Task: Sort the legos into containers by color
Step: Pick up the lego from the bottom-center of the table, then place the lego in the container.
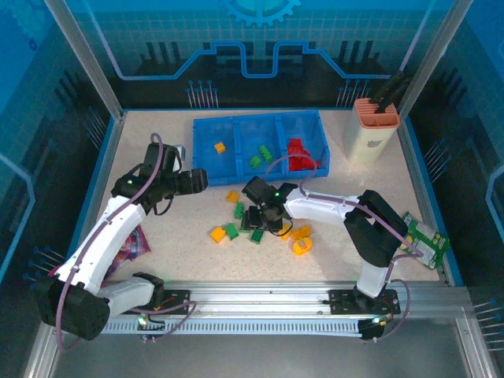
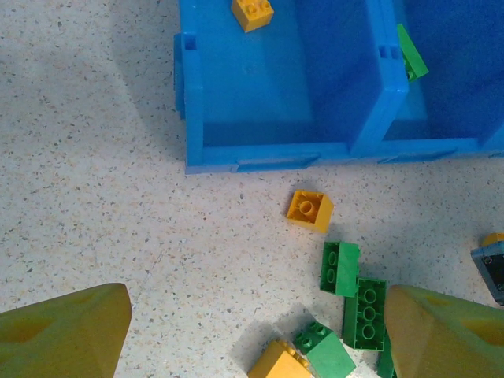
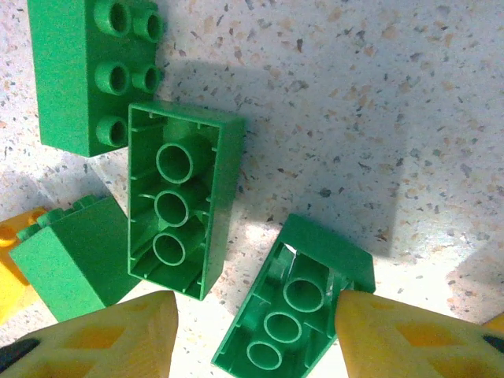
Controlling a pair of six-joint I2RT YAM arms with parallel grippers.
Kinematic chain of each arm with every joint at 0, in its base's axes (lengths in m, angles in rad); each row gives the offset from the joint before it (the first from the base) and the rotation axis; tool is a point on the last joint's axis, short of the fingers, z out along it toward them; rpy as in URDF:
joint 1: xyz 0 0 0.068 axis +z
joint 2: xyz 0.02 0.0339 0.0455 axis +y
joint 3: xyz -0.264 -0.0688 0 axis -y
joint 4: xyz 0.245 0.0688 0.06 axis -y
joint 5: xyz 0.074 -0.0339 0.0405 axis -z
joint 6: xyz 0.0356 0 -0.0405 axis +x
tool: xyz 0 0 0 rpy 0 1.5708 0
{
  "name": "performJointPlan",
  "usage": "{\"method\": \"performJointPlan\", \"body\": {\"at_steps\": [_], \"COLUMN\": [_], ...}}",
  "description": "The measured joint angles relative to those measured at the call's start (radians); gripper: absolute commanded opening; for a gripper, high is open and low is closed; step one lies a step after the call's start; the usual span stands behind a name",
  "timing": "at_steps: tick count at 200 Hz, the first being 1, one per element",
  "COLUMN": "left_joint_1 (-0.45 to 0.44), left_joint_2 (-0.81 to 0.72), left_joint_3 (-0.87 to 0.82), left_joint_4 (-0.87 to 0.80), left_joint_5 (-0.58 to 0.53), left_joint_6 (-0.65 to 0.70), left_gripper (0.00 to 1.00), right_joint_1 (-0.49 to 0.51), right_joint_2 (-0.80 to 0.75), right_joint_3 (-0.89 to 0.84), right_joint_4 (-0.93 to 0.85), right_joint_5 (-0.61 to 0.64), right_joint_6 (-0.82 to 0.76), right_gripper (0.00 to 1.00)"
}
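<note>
Right gripper jaws wide, straddling an upturned green lego, left gripper spread wide above loose legos near the blue tray

Bare table lay open at the far left, beside the blue tray. The tray's near wall and the right gripper, low over crowded green bricks, hemmed the middle

left pincer spread wide, arm stretched forward; right pincer parted, pointing down (both yellow-tipped)
</note>
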Motion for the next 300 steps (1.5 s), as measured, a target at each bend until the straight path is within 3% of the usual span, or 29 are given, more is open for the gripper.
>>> {"method": "performJointPlan", "body": {"at_steps": [81, 133, 175, 194, 230, 267, 300], "left_joint_1": [0.0, 0.0, 0.0, 0.0, 0.0, 0.003, 0.003], "left_joint_2": [0.0, 0.0, 0.0, 0.0, 0.0, 0.0, 0.001], "left_joint_3": [0.0, 0.0, 0.0, 0.0, 0.0, 0.0, 0.0], "left_joint_4": [0.0, 0.0, 0.0, 0.0, -0.001, -0.001, -0.001], "left_joint_5": [0.007, 0.007, 0.007, 0.007, 0.006, 0.004, -0.004], "left_joint_6": [0.0, 0.0, 0.0, 0.0, 0.0, 0.0, 0.0], "left_gripper": [0.87, 0.88, 0.88, 0.88, 0.88, 0.88, 0.88], "right_joint_1": [0.011, 0.011, -0.015, -0.078, -0.211, -0.307, -0.344], "right_joint_2": [0.039, 0.068, 0.084, 0.088, 0.163, 0.367, 0.558], "right_joint_3": [-0.005, 0.006, 0.064, 0.177, 0.543, 0.89, 1.074], "right_joint_4": [-0.092, -0.129, -0.171, -0.205, -0.195, -0.194, -0.214], "right_joint_5": [0.033, 0.05, 0.058, 0.092, 0.196, 0.238, 0.237], "right_joint_6": [-0.028, -0.079, -0.236, -0.371, -0.606, -0.775, -0.863], "right_gripper": [0.55, 0.27, 0.19, 0.19, 0.19, 0.19, 0.21]}}
